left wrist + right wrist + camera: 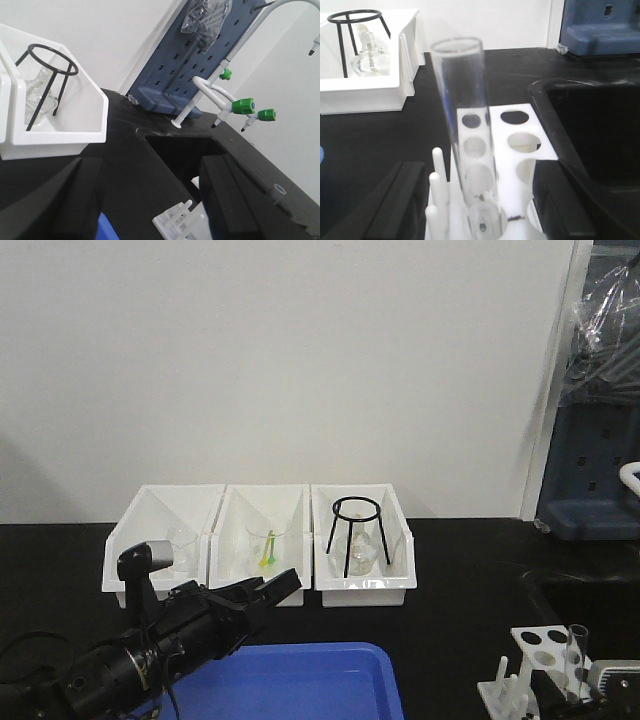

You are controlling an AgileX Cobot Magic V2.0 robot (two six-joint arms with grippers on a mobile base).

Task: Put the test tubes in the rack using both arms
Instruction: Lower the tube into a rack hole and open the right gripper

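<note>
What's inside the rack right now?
One test tube stands upright in a near hole of the rack, open rim up. The other visible holes look empty. The gripper bodies at the frame's bottom hide the nearest edge, so holes there can't be checked.

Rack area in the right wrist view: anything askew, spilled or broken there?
Nothing stands out. One test tube stands in a near hole of the rack, leaning only slightly, glass intact. No spill shows on the black bench around it.
</note>
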